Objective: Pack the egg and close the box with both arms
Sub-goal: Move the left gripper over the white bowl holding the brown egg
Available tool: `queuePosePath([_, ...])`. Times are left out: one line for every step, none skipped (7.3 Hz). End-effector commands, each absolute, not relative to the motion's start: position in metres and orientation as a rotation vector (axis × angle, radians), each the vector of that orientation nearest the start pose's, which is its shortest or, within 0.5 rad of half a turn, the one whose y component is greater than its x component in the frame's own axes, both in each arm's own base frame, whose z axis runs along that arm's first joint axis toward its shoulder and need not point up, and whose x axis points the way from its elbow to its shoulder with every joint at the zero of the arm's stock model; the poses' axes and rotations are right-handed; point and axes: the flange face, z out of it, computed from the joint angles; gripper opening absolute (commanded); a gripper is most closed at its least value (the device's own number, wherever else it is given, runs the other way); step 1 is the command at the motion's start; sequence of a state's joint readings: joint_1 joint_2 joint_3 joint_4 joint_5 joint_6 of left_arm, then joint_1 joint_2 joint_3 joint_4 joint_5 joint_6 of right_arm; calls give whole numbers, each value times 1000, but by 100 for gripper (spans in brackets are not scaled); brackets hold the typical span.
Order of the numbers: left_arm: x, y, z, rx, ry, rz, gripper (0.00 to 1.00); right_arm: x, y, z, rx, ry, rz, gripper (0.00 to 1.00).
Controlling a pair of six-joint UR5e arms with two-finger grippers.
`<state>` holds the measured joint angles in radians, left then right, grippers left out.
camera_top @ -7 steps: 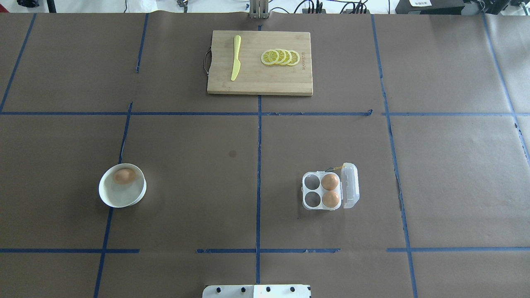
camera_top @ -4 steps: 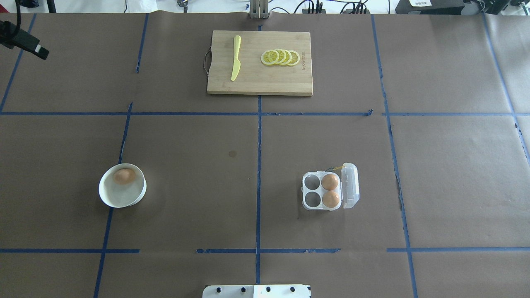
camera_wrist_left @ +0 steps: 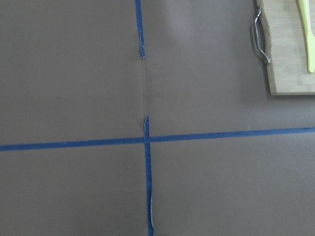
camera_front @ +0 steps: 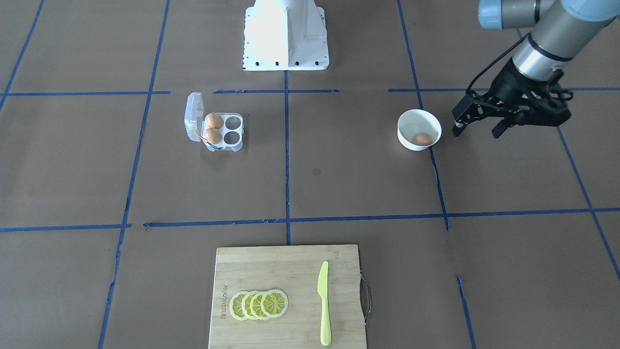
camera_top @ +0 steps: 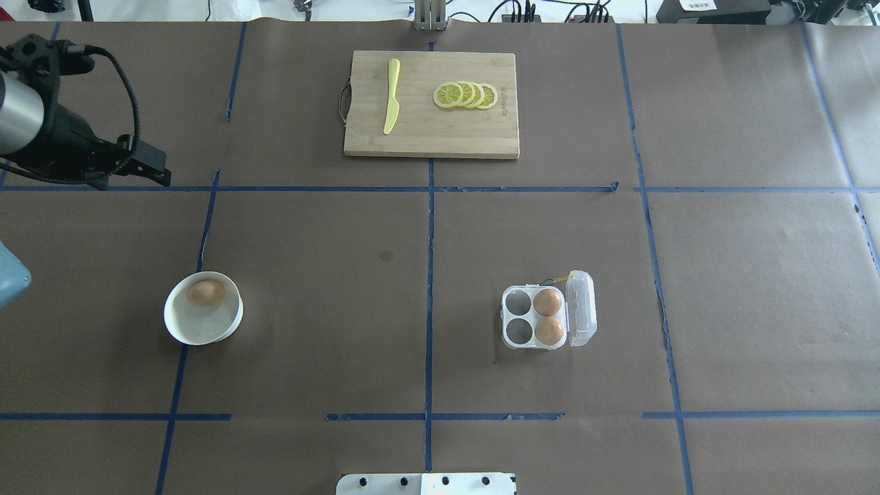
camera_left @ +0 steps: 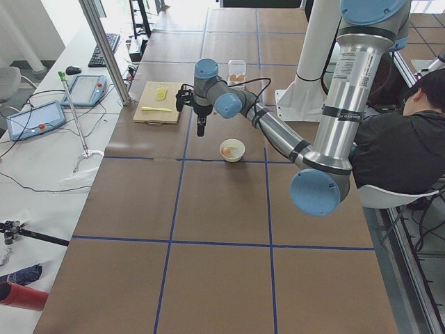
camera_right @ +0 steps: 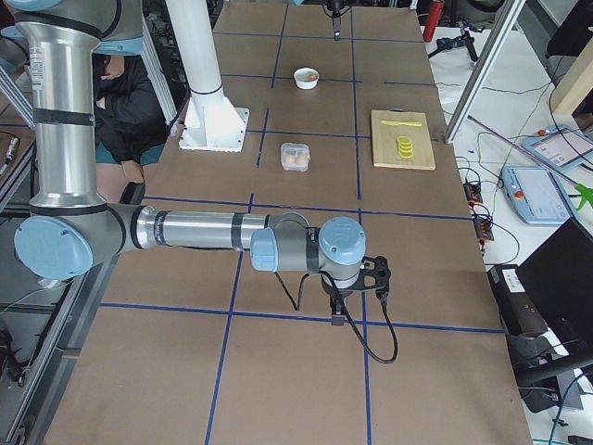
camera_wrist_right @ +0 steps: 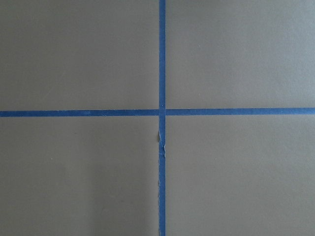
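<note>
My left claw [camera_front: 476, 132] hangs open and empty by the left edge of the worktop [camera_top: 330, 275], ready for the egg [camera_top: 206, 292] in the bowl [camera_top: 180, 330] there, while the box [camera_top: 517, 317] sits lid-open nearer the right edge with two cups free, and whether my right claw [camera_right: 339, 315] is open I cannot tell.

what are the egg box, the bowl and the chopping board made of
Egg box: clear glossy plastic, with a see-through lid. Bowl: smooth white, ceramic or plastic, cannot tell which. Chopping board: pale wood or bamboo, matte, with visible grain.
</note>
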<state>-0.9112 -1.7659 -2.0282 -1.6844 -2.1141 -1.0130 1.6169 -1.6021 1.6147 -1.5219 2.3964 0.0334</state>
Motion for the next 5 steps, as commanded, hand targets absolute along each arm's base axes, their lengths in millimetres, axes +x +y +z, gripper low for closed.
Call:
queuePosePath([330, -417, 345, 56, 857, -213, 100, 81, -477, 653, 56, -828, 52, 100])
queuePosePath([336, -396, 370, 75, 895, -247, 100, 80, -478, 652, 56, -830, 49, 100])
queuePosePath([336, -392, 380, 87, 940, -260, 99, 80, -477, 653, 63, -830, 47, 100])
queuePosePath([338, -394, 385, 84, 931, -262, 99, 80, -478, 651, 65, -831, 47, 100])
queuePosePath([340, -394, 388, 81, 924, -261, 98, 79, -478, 650, 67, -840, 45, 100])
